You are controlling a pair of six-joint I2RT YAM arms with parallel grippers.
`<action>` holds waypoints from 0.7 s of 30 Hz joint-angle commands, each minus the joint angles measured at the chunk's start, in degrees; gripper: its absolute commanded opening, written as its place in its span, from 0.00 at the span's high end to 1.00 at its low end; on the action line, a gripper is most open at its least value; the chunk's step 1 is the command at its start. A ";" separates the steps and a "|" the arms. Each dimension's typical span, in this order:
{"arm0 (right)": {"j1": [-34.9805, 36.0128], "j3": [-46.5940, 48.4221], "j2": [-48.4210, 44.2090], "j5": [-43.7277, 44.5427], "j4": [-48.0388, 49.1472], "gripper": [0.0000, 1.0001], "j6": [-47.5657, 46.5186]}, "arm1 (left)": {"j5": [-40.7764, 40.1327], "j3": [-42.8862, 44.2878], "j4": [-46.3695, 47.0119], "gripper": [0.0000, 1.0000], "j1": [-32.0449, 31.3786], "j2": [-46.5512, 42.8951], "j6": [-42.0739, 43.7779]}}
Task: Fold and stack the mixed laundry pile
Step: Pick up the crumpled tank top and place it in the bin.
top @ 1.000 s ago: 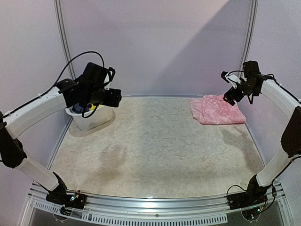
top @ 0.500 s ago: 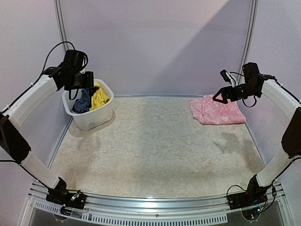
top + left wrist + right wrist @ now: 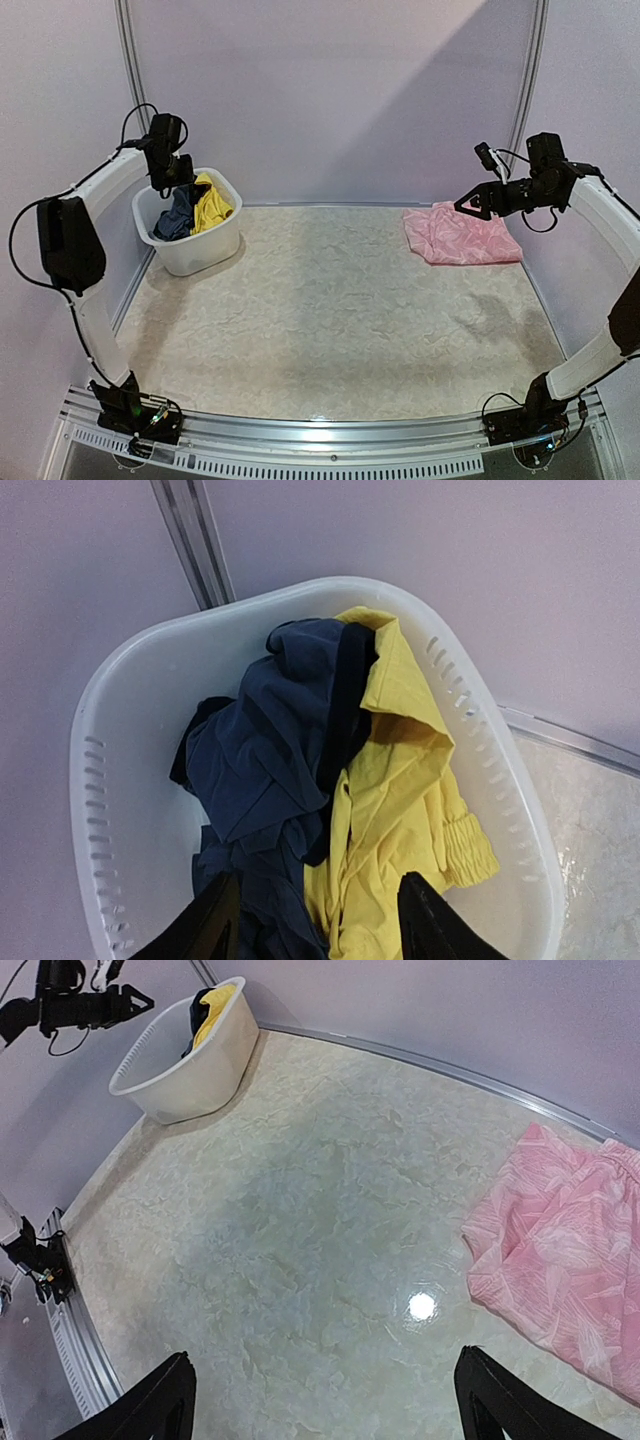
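Left pincer (image 3: 318, 930) hangs over the tub (image 3: 95, 810), fingers apart, gripping nothing. Navy top (image 3: 265, 750) and yellow piece (image 3: 400, 770) are bunched up inside it. Right pincer (image 3: 330, 1410) is spread wide above the desk (image 3: 300, 1210), empty. Pink piece (image 3: 570, 1240) lies flat near the desk's far right corner.

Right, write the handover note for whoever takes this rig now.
Left gripper: open and empty, hanging over the white tub.
Right gripper: open and empty, in the air above the pink piece.
Things: the pink piece lies flat at the far right of the table. The navy garment and the yellow garment are bunched together in the tub.
Done: the pink piece is out and laid down, apparently folded.
Left: take out the navy and yellow garments, fold each, and stack them with the pink piece.
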 commanded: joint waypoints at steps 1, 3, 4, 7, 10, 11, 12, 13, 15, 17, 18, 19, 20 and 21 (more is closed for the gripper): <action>-0.02 -1.09 -0.20 -1.69 0.47 0.09 0.75 | 1.59 7.17 -0.28 0.47 1.73 8.24 1.06; -0.07 -1.28 -0.25 -1.48 0.23 0.10 0.78 | 2.54 11.03 -1.46 0.48 2.50 11.96 1.00; -0.05 -1.22 -0.18 -1.39 0.03 0.10 0.57 | 2.92 12.87 -2.07 0.48 2.72 13.60 1.12; -0.10 -0.71 0.51 -1.29 -0.74 0.10 0.16 | 2.63 17.62 -3.24 0.48 2.98 18.25 1.66; 0.02 -0.36 1.25 -1.35 -0.88 0.11 0.16 | 2.63 20.31 -3.71 0.49 3.41 21.34 1.86; -0.02 -0.21 1.43 -1.33 -0.90 0.11 0.19 | 2.63 20.97 -3.74 0.49 3.61 22.24 1.90; -0.03 0.03 1.80 -1.33 -0.95 0.11 0.23 | 2.55 21.65 -3.71 0.49 3.83 23.17 2.04; -0.01 0.29 2.17 -1.37 -1.10 0.11 0.37 | 2.65 22.22 -3.59 0.49 4.09 24.04 2.00; -0.04 0.82 2.88 -1.45 -1.38 0.11 0.52 | 3.18 23.87 -3.35 0.49 4.68 25.95 1.93; -0.03 1.06 3.45 -1.48 -1.39 0.11 0.65 | 3.70 25.94 -3.37 0.53 5.15 27.97 2.16; 0.02 1.07 3.62 -1.47 -1.35 0.12 0.79 | 4.02 26.85 -3.33 0.58 5.37 28.79 2.30; 0.00 1.15 3.71 -1.46 -1.39 0.12 0.84 | 4.38 27.57 -3.29 0.63 5.40 29.35 2.39; 0.04 1.21 3.94 -1.39 -1.47 0.12 0.92 | 4.65 28.08 -2.97 0.67 5.48 29.65 2.52; 0.05 1.25 4.08 -1.31 -1.51 0.12 0.87 | 4.99 28.25 -2.46 0.73 5.49 29.70 2.73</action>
